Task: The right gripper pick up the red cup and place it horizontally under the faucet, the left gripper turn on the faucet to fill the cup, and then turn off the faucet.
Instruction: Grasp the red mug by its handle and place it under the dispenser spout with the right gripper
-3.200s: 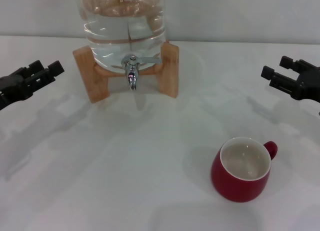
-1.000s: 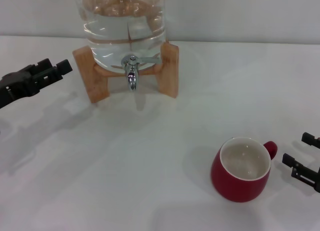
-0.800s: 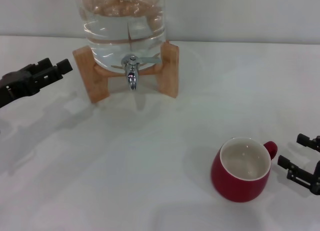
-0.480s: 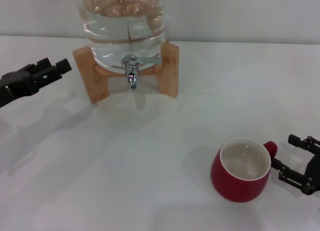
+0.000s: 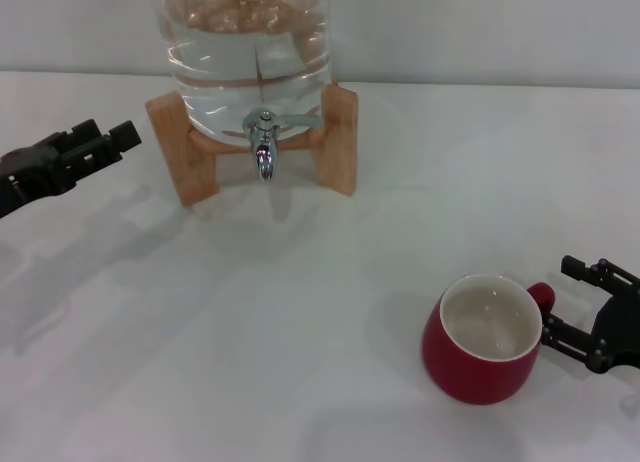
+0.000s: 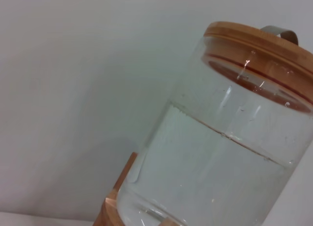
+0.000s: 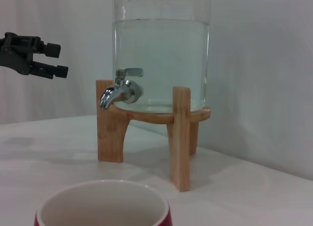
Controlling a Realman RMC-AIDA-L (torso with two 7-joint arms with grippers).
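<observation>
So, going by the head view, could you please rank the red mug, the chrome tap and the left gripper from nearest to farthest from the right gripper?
1. The glossy red mug, right beside the open right gripper, by its handle.
2. The shiny chrome tap, at the back on the glass water jar.
3. The black left gripper, far across on the left side.

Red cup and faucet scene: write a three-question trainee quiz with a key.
1. True or false: the red cup stands upright on the table, apart from the faucet.
2. Which gripper is beside the cup's handle? A) left gripper B) right gripper
3. Fill in: the glass water jar rests on a ____ stand.

Key: 1 true; 2 B, open around the handle side, not yet gripping; 3 wooden.
</observation>
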